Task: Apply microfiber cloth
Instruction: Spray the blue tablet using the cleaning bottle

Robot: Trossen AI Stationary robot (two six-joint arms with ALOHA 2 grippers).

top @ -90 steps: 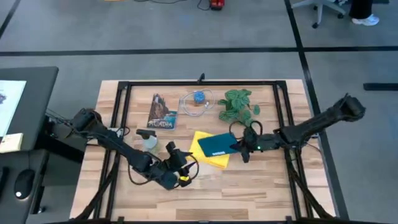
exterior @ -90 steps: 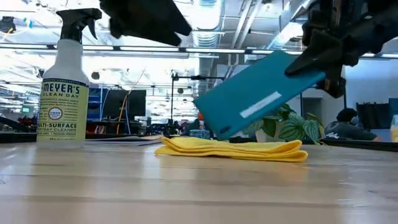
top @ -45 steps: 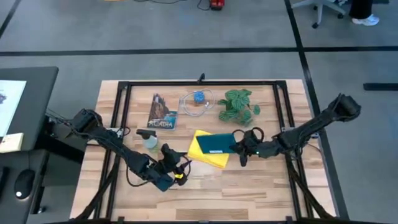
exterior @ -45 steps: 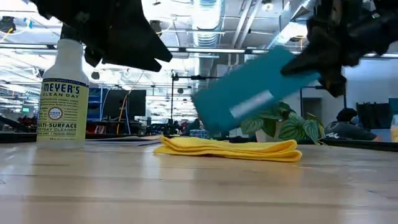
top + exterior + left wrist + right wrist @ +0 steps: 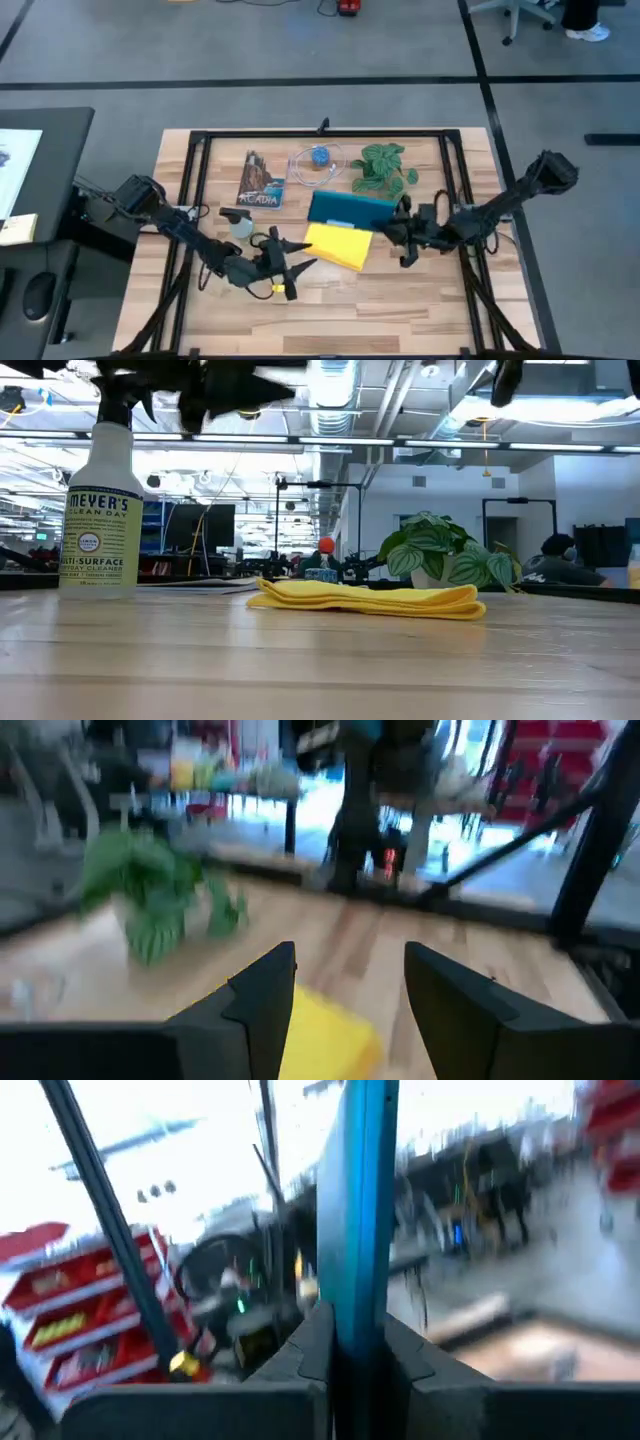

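Note:
The bright yellow microfiber cloth (image 5: 338, 246) lies folded flat on the wooden table (image 5: 420, 300), also seen in the low view (image 5: 370, 598). Just beyond its far edge a teal tablet (image 5: 348, 210) hangs in the air, and my right gripper (image 5: 398, 225) is shut on it. The tablet sits above the low view's frame. My left gripper (image 5: 295, 263) stands open at the cloth's near left corner, fingers pointing toward it. In the left wrist view the cloth (image 5: 325, 1030) shows between the spread fingers (image 5: 265, 990). My right gripper pinches the tablet's right end (image 5: 388, 216) between its two fingers, one on each flat face. In the right wrist view the tablet shows edge-on (image 5: 358, 1280) between them. The fingers come about level from the table's right. The tablet is lifted clear of cloth and table.
A Meyer's spray bottle (image 5: 100, 510) stands left of the cloth (image 5: 240, 225). A potted plant (image 5: 383, 168), a book (image 5: 262, 180) and a small blue item with a cable (image 5: 318, 160) sit along the far side. A black frame (image 5: 200, 200) borders the table.
My right gripper has risen and drawn the tablet toward the far edge. The tablet lay tilted over the cloth. It now hangs clear beyond the cloth's far edge and above the low view. The cloth has stayed put. My left gripper has risen beside the cloth.

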